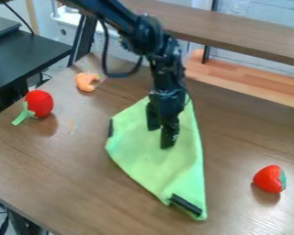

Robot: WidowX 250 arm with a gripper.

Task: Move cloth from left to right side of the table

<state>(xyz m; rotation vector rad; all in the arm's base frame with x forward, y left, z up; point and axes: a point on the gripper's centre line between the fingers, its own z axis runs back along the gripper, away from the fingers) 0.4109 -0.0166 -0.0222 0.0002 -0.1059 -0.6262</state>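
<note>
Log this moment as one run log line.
claw: open, above cloth | cloth: between red vegetable and strawberry | move rightward: apparently unfinished

You have bright, diffuse light; right of the fingers [168,138], the table [235,133] shows pale sheen and the strawberry [269,179] a soft shadow.

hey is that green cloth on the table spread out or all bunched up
Mostly spread out: the cloth lies as one broad sheet on the table. Whether an edge is tucked under, I cannot tell.

The black arm [166,75] slants in from the top, fingers [169,137] downward, parted.
</note>
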